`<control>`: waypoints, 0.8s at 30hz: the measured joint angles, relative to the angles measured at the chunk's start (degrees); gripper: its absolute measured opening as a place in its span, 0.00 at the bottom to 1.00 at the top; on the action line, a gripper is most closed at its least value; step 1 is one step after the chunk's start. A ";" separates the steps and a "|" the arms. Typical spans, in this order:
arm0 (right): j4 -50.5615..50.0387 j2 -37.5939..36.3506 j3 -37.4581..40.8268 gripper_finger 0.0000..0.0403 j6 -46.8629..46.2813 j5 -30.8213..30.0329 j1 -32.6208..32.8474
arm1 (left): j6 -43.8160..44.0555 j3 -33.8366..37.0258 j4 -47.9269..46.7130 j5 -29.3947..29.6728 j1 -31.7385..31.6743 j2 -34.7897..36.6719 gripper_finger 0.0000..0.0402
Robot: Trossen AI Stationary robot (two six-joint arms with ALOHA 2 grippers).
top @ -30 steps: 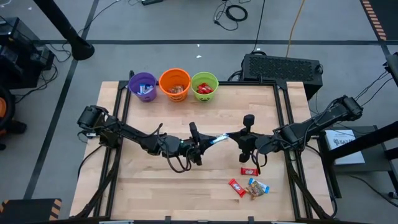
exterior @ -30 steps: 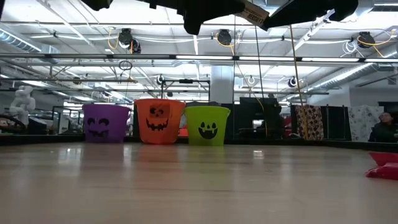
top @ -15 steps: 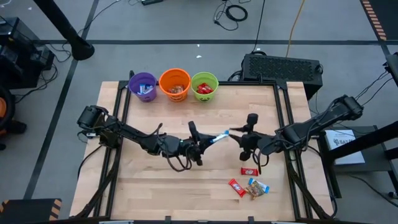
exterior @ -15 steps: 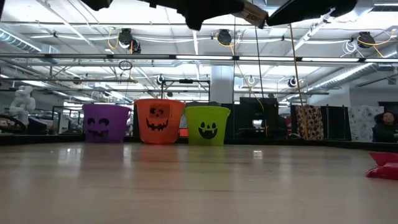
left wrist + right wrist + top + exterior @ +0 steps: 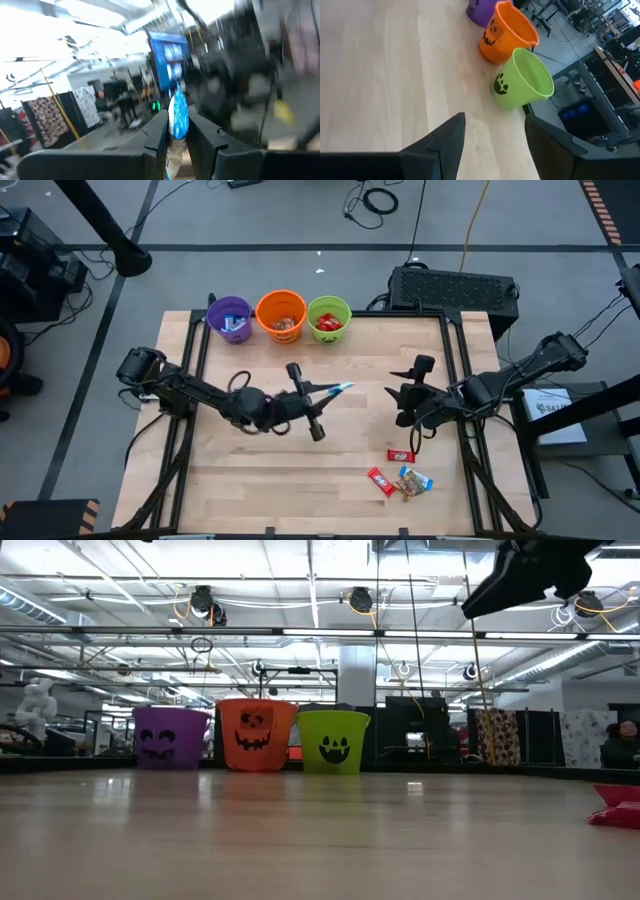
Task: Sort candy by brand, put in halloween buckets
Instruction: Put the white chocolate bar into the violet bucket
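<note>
while the left end effector [image 5: 330, 389] grips a blue candy [image 5: 342, 389] mid-table, right end effector [image 5: 398, 392] parted, empty, bare wood between

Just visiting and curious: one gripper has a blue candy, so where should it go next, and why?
Probably toward the purple bucket. The left gripper is shut on the blue candy above mid-table, and that bucket seems to hold blue wrappers. The right gripper is open and empty.

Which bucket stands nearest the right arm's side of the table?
The lime green bucket, last in the row; the orange bucket is in the middle and the purple bucket farthest.
</note>
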State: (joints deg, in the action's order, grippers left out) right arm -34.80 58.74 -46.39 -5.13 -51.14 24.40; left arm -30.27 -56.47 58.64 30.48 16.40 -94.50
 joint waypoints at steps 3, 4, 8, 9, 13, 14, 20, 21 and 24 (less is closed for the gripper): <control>-0.83 0.03 0.00 0.49 -0.23 0.27 0.00 | 2.27 0.00 9.30 -0.08 0.57 0.04 0.17; -0.70 0.02 0.00 0.49 -0.24 0.29 0.00 | 2.52 0.00 12.12 -0.20 0.66 0.06 0.17; -0.71 0.04 0.00 0.49 -0.22 0.46 0.02 | 2.09 -0.02 17.89 -2.04 0.92 0.09 0.17; -0.71 0.04 0.00 0.49 -0.24 0.49 0.04 | 1.96 -0.02 18.99 -2.85 1.04 0.09 0.17; -0.71 0.04 0.00 0.49 -0.24 1.70 0.07 | 4.89 -0.02 23.95 -8.40 1.27 0.09 0.17; -0.72 0.04 0.00 0.49 -0.23 1.96 0.07 | 6.48 -0.02 24.62 -9.77 1.28 0.09 0.17; -0.71 0.07 0.00 0.49 -0.24 3.57 0.09 | 8.15 -0.02 26.09 -13.58 1.27 0.09 0.17; -0.68 0.07 0.00 0.49 -0.24 3.59 0.08 | 6.21 -0.02 26.00 -13.39 1.27 0.09 0.17; -0.66 0.07 0.00 0.49 -0.24 3.72 0.09 | -0.99 -0.02 25.50 -12.21 1.27 0.09 0.17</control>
State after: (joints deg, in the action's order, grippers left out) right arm -35.46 58.81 -46.39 -5.37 -47.42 24.49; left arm -31.25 -56.49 84.13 18.27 17.67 -94.41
